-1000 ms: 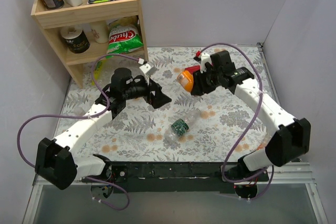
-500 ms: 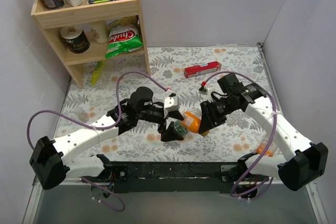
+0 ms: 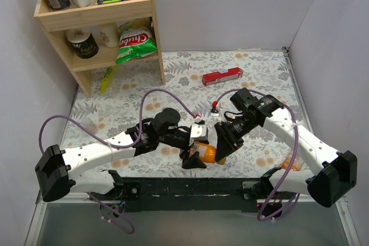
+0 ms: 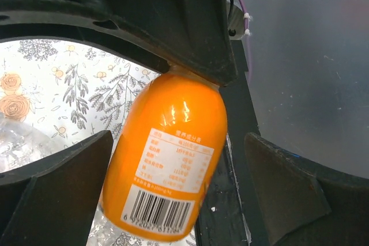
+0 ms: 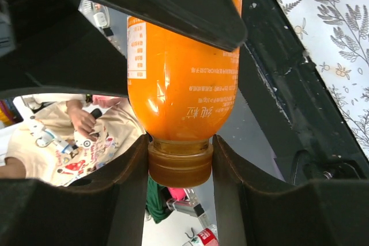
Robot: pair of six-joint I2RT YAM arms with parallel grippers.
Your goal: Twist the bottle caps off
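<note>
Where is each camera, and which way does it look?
Top external: high behind the robot, looking down at the floral table; both arms meet at the short orange plastic bottle.
Left wrist: on the left arm, looking between its open fingers at the bottle's barcode.
Right wrist: on the right arm, looking past its fingers pinching the bottle's orange cap.
All share that bottle.

The right gripper carried the orange bottle from beside the red box toward the near edge of the table, and the left gripper swung across to meet it.
</note>
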